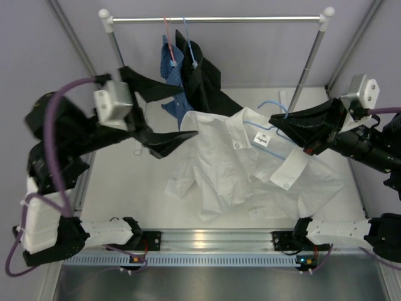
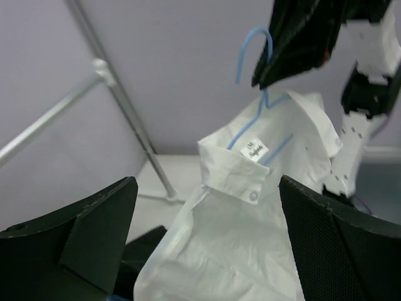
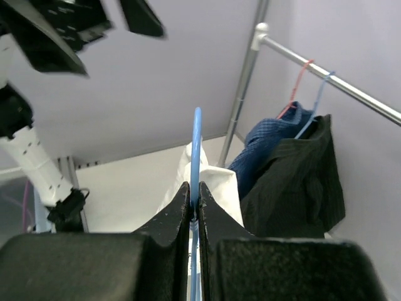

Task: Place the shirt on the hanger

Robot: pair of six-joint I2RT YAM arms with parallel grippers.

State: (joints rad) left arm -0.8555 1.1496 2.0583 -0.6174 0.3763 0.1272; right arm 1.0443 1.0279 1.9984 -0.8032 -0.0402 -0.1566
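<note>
- The left gripper (image 2: 207, 188), left of centre in the top view, stands wide open and holds nothing. Its tips are near the shirt's edge, so a careless push forward could catch the thin cloth and drag it off.
- The shirt (image 1: 232, 163) fills the middle of the top view. Its collar is lifted on the hanger and the rest hangs down below it. That loose weight could pull a shoulder off the wire as the hanger goes higher.
- The hanger (image 3: 197, 138), right of centre, runs into the collar past the label.
- The right gripper (image 3: 194, 191) is clenched on the hanger's neck under the hook. So thin a wire could swivel in that pinch, tip, and shed the shirt.
- Cloth hides the hanger's arms, so it cannot be told whether both shoulders are seated.
- The left wrist view cuts the shirt off at its lower edge.
- The right wrist view shows only a strip of shirt behind the fingers.
</note>
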